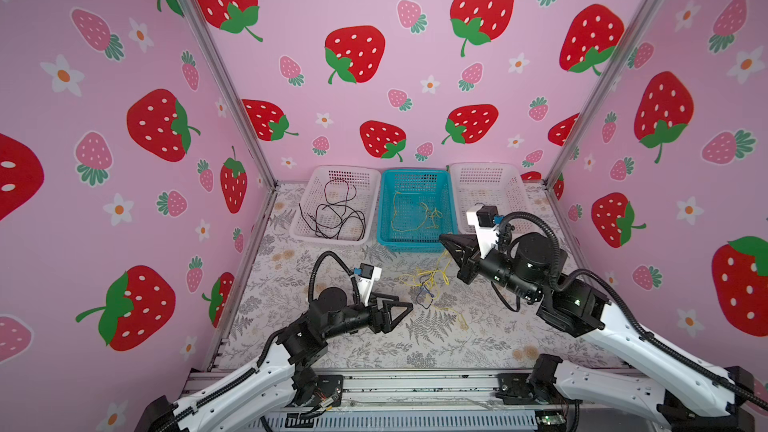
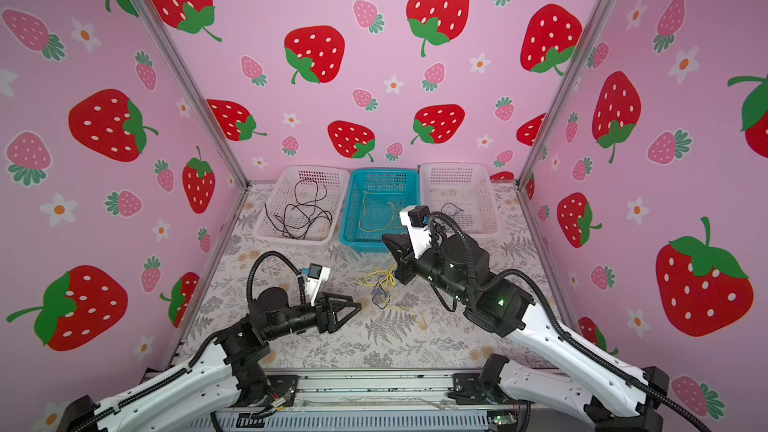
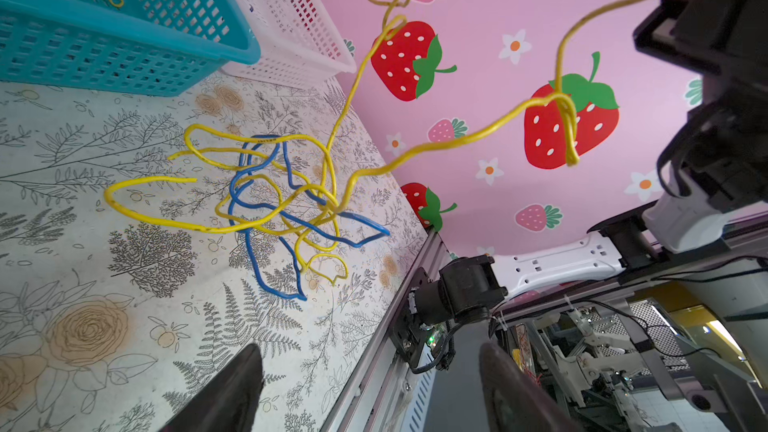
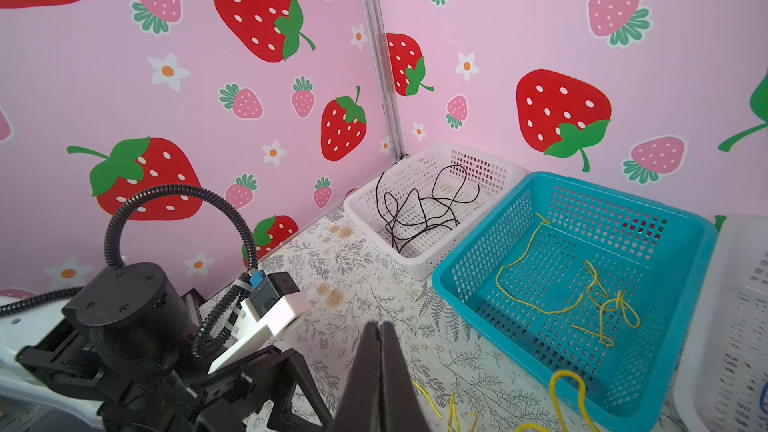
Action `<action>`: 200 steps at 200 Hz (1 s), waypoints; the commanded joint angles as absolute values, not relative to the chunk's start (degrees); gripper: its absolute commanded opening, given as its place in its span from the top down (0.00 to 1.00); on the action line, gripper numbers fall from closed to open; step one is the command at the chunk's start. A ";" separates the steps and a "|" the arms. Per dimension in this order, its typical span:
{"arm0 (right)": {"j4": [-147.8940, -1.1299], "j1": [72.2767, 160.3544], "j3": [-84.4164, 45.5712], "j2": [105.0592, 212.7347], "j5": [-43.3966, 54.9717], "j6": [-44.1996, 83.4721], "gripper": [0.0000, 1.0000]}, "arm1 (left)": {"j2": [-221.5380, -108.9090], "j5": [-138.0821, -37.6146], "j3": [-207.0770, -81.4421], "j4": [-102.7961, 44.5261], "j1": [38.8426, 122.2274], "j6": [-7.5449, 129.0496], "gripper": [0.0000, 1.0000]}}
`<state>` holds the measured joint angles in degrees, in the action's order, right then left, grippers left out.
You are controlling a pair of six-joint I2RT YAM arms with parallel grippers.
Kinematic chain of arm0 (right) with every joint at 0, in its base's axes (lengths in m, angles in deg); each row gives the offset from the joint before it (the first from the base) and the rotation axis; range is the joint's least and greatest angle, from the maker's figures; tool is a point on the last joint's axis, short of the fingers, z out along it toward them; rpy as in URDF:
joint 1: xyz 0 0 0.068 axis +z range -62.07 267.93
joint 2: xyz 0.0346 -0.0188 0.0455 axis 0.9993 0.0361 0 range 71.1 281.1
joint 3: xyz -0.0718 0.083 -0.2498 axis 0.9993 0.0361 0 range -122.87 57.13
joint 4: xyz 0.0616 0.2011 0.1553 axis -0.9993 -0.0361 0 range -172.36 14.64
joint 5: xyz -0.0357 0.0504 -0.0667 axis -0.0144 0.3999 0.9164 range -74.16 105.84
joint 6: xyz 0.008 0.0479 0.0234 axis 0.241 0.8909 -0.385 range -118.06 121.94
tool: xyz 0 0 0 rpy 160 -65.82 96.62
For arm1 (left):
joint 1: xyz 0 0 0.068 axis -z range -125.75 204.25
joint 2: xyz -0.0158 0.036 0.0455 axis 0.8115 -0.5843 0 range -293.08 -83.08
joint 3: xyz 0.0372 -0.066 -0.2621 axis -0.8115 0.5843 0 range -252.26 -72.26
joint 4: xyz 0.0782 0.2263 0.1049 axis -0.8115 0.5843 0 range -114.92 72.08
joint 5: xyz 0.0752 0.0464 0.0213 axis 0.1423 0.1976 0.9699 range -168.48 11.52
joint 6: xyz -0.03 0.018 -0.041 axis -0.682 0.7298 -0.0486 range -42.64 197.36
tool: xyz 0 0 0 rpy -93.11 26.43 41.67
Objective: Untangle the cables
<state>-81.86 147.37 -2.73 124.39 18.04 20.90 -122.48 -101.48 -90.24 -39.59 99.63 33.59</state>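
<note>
Task is judged partly complete. At the back of the table (image 1: 332, 347) stand three baskets. The left white basket (image 1: 300, 218) holds loose black cables (image 1: 336, 214). The teal basket (image 1: 383, 209) holds yellow cables (image 1: 415, 214). The right white basket (image 2: 490, 201) holds what appears to be one dark blue cable (image 2: 451, 207). These count as sorted. Outstanding is a tangle (image 1: 428, 284) lying on the table between the two arms, just in front of the teal basket. In the left wrist view it shows as a blue cable (image 3: 257, 209) interlaced with loops of yellow cable (image 3: 457, 143), crossing at several points in loose, open loops. The right gripper (image 1: 446, 241) is raised above the table near the teal basket's front edge, with its jaws clenched. Yellow strands rise from the tangle to it, so it is judged to be grasping the yellow cable, though the contact point itself is not plainly visible. The left gripper (image 1: 401, 311) hovers low beside the tangle, released and empty, with its fingers (image 3: 232, 392) wide apart. A further faint yellow strand (image 2: 411, 313) trails on the table on the near side of the tangle. Left to do: part yellow from blue and bin each. The tangle is the likely snag, since lifting could drag the blue cable along.
</note>
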 commanded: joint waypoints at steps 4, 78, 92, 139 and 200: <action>-79.82 147.13 -5.68 123.82 18.61 21.45 1.00 | -124.16 -101.55 -91.44 -40.39 101.29 35.01 0.15; -79.23 147.09 -11.97 126.11 24.72 24.60 1.00 | -132.27 -87.64 -93.20 -48.73 114.98 35.43 0.03; -79.14 147.09 -13.47 126.92 24.04 25.00 1.00 | -133.33 -83.68 -94.01 -49.17 117.04 36.71 0.02; -79.14 147.17 -18.10 129.57 22.29 26.76 1.00 | -137.10 -73.67 -95.42 -53.02 119.37 39.53 0.01; -80.37 148.72 -23.76 132.74 22.25 29.70 1.00 | -144.86 -65.09 -99.77 -59.63 119.60 42.99 0.01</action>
